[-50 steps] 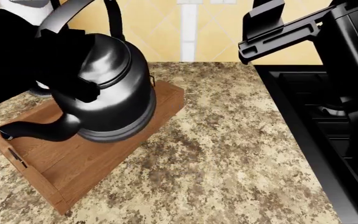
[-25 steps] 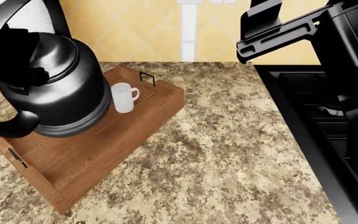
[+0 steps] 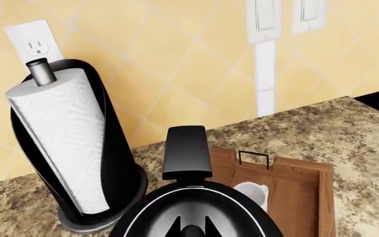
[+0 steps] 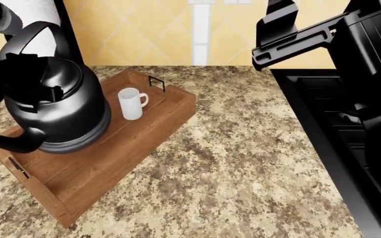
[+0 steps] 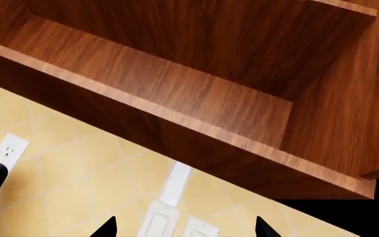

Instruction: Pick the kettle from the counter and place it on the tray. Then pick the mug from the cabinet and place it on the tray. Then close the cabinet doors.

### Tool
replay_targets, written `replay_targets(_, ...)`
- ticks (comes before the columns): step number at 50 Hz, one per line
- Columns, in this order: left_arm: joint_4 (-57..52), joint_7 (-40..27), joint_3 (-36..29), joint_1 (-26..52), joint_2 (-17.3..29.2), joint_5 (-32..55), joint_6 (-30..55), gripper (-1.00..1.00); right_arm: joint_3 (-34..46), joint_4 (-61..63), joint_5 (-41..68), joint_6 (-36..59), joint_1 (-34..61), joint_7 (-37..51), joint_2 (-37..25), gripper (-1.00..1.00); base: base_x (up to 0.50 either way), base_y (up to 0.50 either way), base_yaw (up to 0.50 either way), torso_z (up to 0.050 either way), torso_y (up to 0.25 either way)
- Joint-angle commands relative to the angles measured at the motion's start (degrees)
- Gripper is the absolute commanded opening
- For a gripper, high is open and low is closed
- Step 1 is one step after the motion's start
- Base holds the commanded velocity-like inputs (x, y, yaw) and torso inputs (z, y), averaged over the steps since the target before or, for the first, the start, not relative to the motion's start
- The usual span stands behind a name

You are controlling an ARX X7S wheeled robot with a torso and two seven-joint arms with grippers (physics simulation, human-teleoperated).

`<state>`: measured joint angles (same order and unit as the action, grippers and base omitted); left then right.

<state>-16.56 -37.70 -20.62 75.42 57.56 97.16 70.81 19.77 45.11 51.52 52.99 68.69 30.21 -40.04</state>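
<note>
The left gripper (image 4: pixel 25 79) is mostly lost in black against the kettle (image 4: pixel 55 106), so I can't tell what its fingers are doing. The kettle hangs above the tray (image 4: pixel 78 173), spout pointing to 8 o'clock and partly cut off; the mug (image 4: pixel 131 104) stands just beside it at 2 o'clock. On the right gripper (image 5: pixel 183 228) only two finger tips show, spread apart, nothing between them. No readable writing anywhere. The worktop (image 4: pixel 243 168) is speckled.
</note>
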Motion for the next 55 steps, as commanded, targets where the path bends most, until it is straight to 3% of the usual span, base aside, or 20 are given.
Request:
replay_targets(1,0.1,2.3,0.0,-2.4,-0.4,-4.9,-1.6,-1.00,0.0,0.0,0.0,-0.2,-0.5,0.2,-0.3,1.00,0.00,0.00,0.00,0.000,0.000)
replay_targets(55,-0.7,6.8,-0.9,-12.0,0.5,-11.4,-8.2,-1.00,-0.1,0.3,1.9,0.2,0.3,1.3,-0.6,1.00,0.00,0.00,0.00,0.000,0.001)
